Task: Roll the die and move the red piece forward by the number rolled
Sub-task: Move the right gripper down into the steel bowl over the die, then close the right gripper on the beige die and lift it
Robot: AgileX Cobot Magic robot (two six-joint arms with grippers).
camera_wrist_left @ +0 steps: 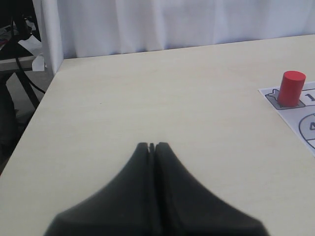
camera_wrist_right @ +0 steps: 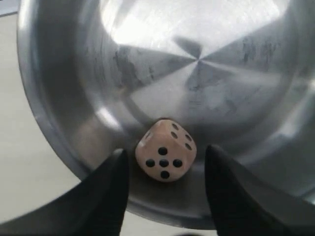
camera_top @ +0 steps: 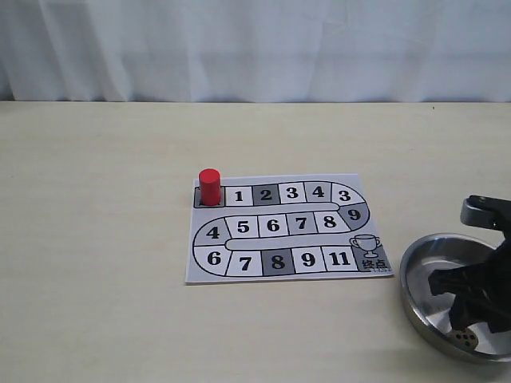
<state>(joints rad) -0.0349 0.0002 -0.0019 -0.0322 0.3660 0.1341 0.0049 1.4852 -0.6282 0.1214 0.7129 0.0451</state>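
Hovering at the left, the black left pincer [camera_wrist_left: 152, 146] is pressed together over the pale counter [camera_wrist_left: 147, 88], and the bright red cylinder piece [camera_top: 210, 186] stands on the grey first square of the printed board [camera_top: 273, 226]. At the right, the black right pincer [camera_wrist_right: 166, 152] is apart around the pale wooden die [camera_wrist_right: 166, 158] in the steel bowl [camera_top: 411, 263]; I think closing squarely on opposite faces should prevent slipping.

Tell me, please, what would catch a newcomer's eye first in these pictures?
The bright red piece stands upright on the unnumbered square just before 1, at the board's top-left corner in the exterior view. To the board's right, the die lies in a shiny metal bowl, flanked by the open right gripper. The left gripper is shut.
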